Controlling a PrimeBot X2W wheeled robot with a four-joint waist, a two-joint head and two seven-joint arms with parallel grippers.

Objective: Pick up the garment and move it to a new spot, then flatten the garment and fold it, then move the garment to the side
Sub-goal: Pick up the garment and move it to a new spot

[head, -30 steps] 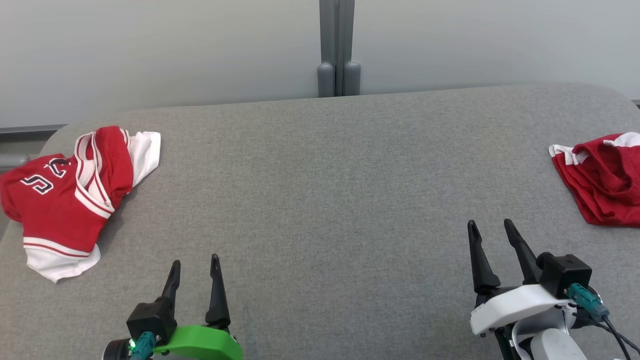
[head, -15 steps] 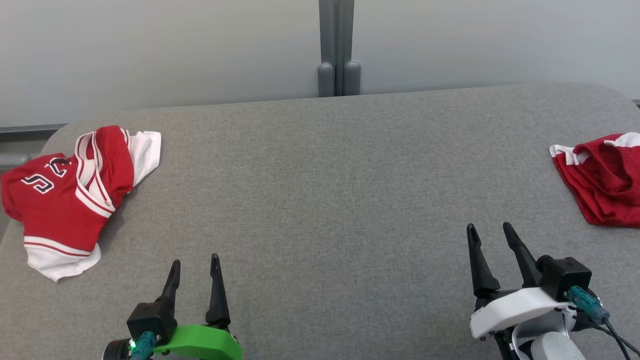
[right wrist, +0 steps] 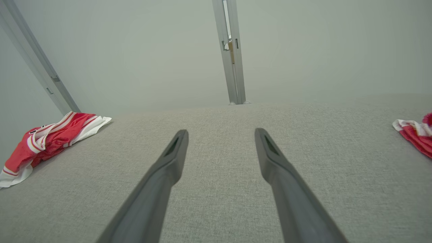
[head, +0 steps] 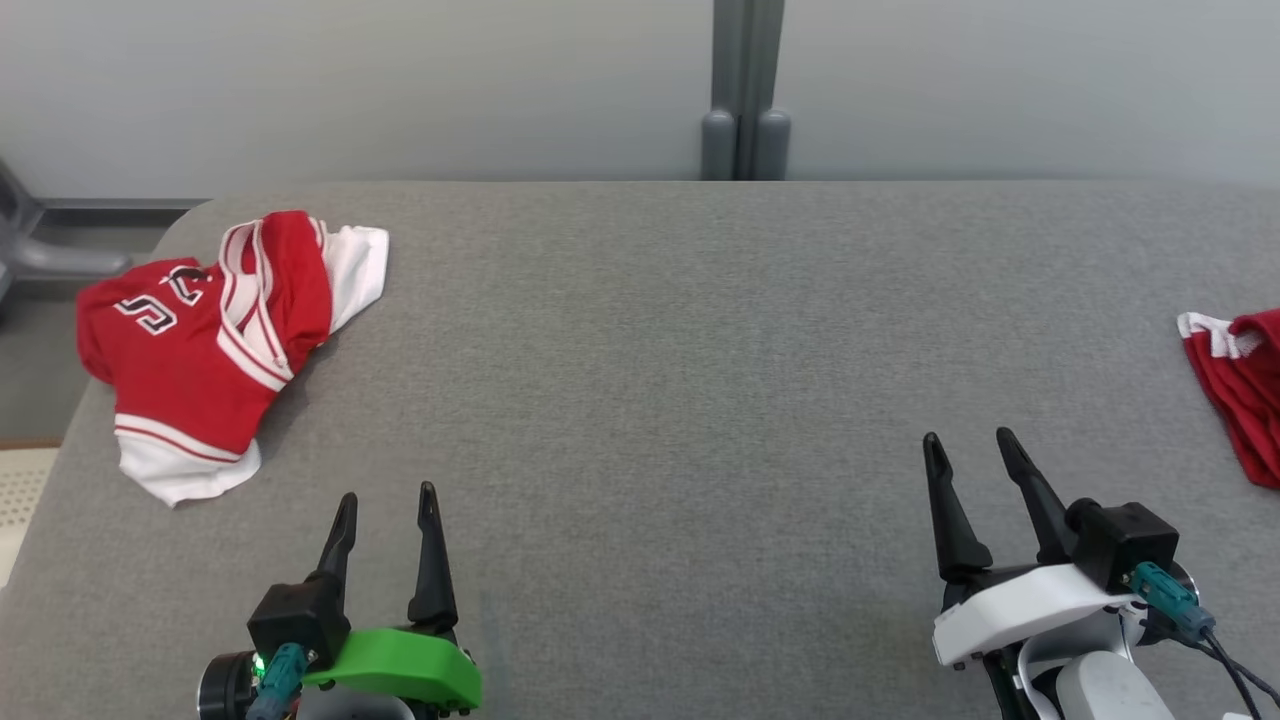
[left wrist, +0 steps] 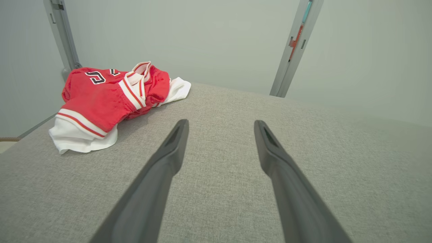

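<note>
Garment point(head: 205, 345) lies bunched at the tabletop's point(head: 650, 330) far-left corner, lapping its left edge. I see a second red cloth point(head: 1240, 395) at the right edge, with wide grey surface between them. My left hand point(head: 388, 492) and right hand point(head: 967, 435) sit over the near side, fingers apart.

A grey, fabric-covered worktop point(head: 640, 330) with rounded far corners carries two pieces of clothing, well apart. A crumpled red-and-white jersey point(head: 215, 350) with black lettering lies bunched near the far left corner, its white hem toward the near side. A second crumpled red garment point(head: 1245, 395) with white trim lies at the right edge, partly out of frame.
</note>
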